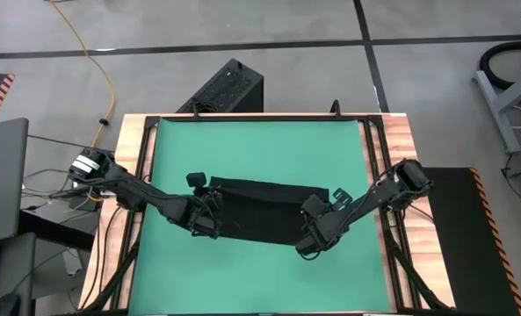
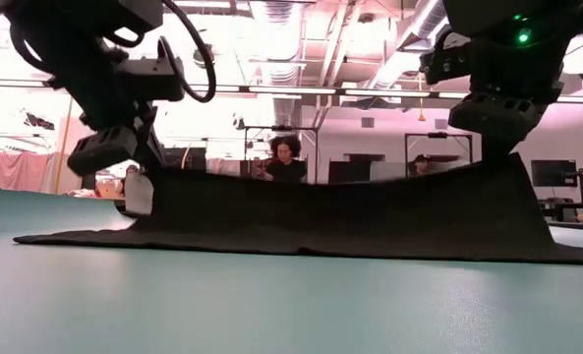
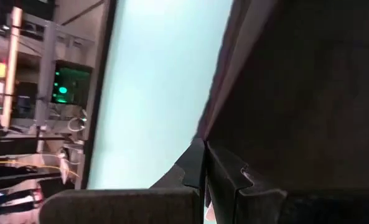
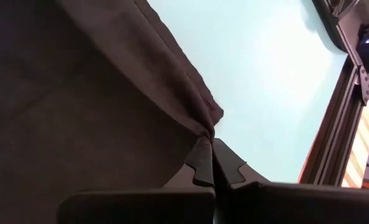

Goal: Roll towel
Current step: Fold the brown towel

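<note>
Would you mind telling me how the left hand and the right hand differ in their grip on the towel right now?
The left hand pinches the towel at its left end; the right hand pinches its right end. In the low view the towel peaks higher under the right hand than under the left hand. Both are shut on an edge, lifting it off the green mat.
</note>
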You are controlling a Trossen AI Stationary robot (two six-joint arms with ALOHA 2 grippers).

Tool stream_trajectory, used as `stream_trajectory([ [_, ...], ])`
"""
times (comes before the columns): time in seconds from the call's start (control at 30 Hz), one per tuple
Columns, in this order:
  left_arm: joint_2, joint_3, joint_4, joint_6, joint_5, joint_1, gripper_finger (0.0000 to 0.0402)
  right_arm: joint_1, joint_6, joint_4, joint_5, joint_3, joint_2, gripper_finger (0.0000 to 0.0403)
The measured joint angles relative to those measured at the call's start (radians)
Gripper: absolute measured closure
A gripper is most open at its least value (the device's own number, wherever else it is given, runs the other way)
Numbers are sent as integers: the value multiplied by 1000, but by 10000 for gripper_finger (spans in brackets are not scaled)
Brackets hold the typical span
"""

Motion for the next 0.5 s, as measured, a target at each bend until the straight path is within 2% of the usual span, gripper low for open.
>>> stream_trajectory([
  [0.5, 0, -21, 57, 27, 30, 33, 401, -42, -16, 140, 7, -142, 0, 401],
])
